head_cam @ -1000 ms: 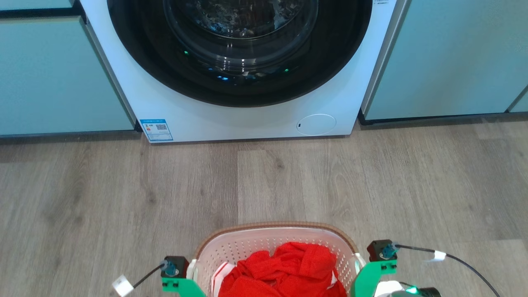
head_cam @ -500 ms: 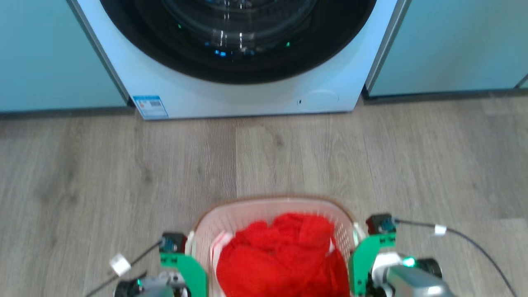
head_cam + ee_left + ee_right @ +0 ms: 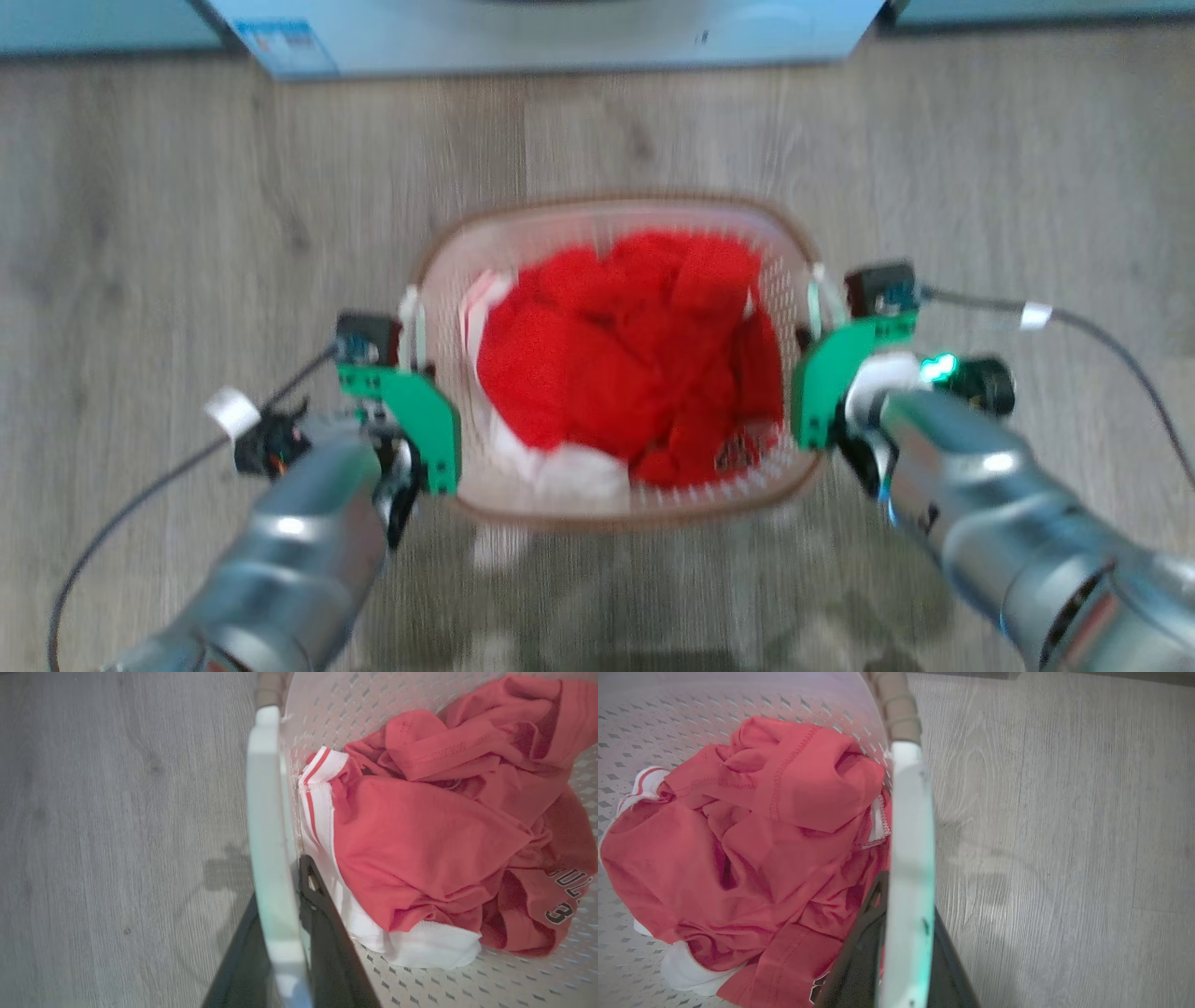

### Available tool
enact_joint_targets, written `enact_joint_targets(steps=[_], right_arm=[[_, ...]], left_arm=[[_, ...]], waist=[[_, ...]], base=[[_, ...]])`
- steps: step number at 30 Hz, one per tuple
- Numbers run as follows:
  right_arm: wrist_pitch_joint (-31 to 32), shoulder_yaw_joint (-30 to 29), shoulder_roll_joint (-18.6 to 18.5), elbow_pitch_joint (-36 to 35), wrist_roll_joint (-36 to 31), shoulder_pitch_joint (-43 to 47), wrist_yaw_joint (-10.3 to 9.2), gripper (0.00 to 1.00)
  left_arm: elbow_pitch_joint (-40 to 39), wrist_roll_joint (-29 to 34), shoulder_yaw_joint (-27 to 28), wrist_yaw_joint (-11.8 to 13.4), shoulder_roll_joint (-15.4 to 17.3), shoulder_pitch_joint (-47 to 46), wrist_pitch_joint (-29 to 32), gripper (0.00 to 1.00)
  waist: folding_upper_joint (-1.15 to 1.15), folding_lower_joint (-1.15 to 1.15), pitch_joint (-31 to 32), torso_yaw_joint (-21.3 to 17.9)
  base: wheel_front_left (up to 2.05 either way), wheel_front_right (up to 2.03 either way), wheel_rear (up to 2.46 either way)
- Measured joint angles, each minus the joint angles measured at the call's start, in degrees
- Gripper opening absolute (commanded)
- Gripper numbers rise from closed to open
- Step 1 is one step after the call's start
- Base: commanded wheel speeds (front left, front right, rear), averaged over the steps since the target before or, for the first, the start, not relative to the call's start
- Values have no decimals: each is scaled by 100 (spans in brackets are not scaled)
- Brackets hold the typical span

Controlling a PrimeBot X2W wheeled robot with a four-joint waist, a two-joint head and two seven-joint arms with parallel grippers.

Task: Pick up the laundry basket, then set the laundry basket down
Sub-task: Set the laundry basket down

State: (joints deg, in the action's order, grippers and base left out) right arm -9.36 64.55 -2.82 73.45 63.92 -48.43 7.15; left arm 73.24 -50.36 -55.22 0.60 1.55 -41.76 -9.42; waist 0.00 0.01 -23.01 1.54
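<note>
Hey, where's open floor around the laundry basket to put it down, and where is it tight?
Widest bare floor: the strip between the laundry basket and the washing machine. More lies left and right of the basket, though cables trail there. Tightest at the handles, where the left gripper and right gripper are clamped.

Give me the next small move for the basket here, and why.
Probably lower both arms together, level, with the jaws kept shut. The left gripper and right gripper each clamp a side handle of the laundry basket. Its shadow on the wood floor lies offset toward the robot, so it looks lifted. Red clothes fill it, and an uneven descent could tip them.
</note>
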Motion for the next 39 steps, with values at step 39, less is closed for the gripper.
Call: enact_joint_targets(steps=[39], right_arm=[[-308,-2017,-160,30,-2080,-1355,1,0]], left_arm=[[20,243,-140,101,-44,-1734,-487,0]], waist=[[0,0,-2859,267]], base=[[0,0,0]])
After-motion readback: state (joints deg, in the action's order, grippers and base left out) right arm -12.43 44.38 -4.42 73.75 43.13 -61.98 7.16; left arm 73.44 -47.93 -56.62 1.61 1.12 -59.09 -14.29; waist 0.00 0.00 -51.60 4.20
